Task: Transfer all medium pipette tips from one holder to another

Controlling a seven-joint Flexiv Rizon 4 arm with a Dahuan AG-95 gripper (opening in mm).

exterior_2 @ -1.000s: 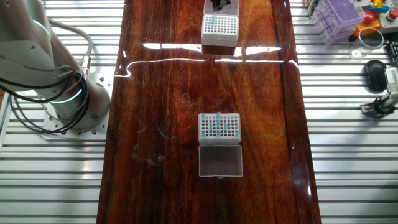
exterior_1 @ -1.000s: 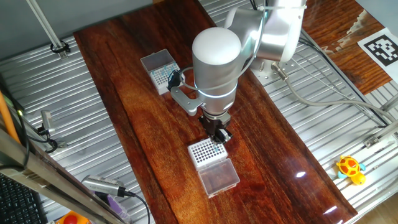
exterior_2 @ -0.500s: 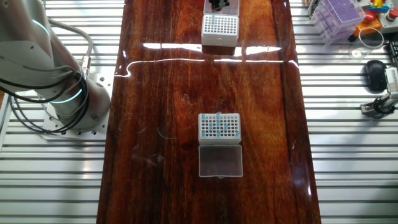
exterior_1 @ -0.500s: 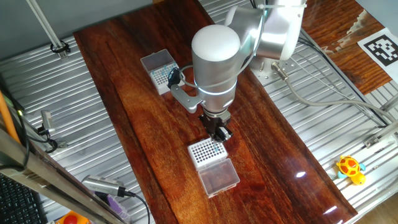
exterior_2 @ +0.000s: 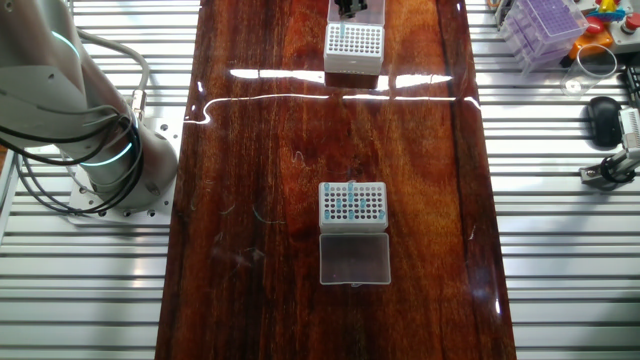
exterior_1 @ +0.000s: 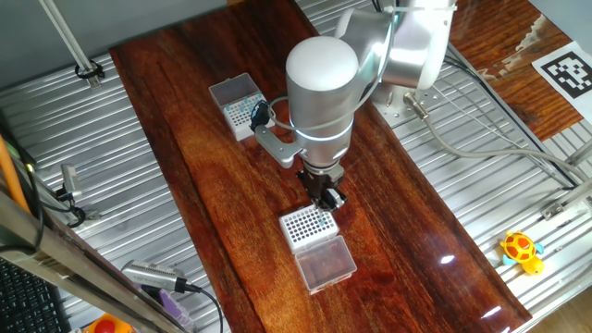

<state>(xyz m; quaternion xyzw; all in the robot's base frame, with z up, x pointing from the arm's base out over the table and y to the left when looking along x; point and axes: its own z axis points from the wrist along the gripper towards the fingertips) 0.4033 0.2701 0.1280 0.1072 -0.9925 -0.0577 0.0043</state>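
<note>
Dark polished wood forms the worktop, a long board flanked on both sides by ribbed metal decking.

Two tip racks stand on the worktop, well apart along its length. The near rack sits just below the gripper in one fixed view; its white grid top shows rows of dark holes, and its clear hinged lid lies open flat beside it. In the other fixed view the same rack appears at the top edge of the picture, with the gripper directly behind it and largely cut off by the frame.

The far rack stands near the opposite end of the worktop. In the other fixed view this rack is seen from above, with its own clear lid lying open against it. The medium pipette tips fill part of its grid as teal-blue dots; one tip stands taller than the rest at the rack's rear edge.

The gripper hangs vertically from the arm, with the fingers positioned at the edge of the near rack. Whether the fingers are released or clenched cannot be determined, and any tip between them is too small to resolve.
</note>
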